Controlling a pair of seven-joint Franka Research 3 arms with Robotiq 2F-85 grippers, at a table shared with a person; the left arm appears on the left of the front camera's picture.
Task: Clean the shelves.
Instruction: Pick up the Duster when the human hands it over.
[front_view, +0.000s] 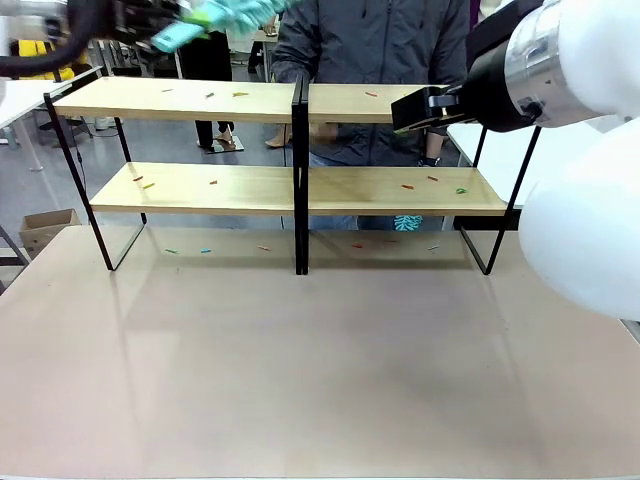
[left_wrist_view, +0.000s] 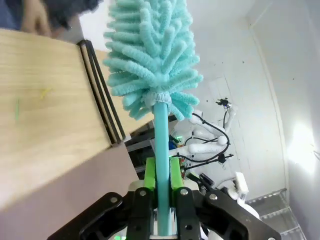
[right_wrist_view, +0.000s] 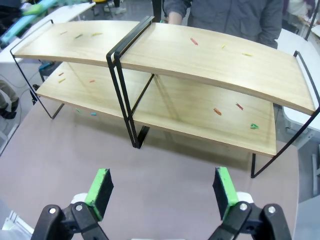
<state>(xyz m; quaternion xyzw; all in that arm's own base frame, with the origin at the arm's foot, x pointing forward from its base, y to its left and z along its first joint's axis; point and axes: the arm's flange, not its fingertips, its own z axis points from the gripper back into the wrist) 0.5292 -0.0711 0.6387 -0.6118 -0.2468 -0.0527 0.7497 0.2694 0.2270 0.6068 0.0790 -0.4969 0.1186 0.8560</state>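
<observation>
The shelves (front_view: 300, 100) stand across the far half of the table, light wood boards on a black frame, with small coloured scraps (front_view: 240, 94) scattered on them. My left gripper (front_view: 140, 22) is high at the top left, above the left upper board. It is shut on the handle of a teal fluffy duster (front_view: 225, 14). In the left wrist view the gripper (left_wrist_view: 161, 192) clamps the duster's handle (left_wrist_view: 161, 145), and the head points up beside a shelf board (left_wrist_view: 50, 100). My right gripper (front_view: 420, 108) hovers by the upper right board; its wrist view shows it (right_wrist_view: 162, 192) open, facing the shelves (right_wrist_view: 200, 55).
A person (front_view: 370, 40) stands just behind the shelves, one hand (right_wrist_view: 175, 17) at the upper board's far edge. More scraps (front_view: 205, 250) lie on the brown table (front_view: 300, 380) under the rack. A cardboard box (front_view: 45, 228) sits on the floor at the left.
</observation>
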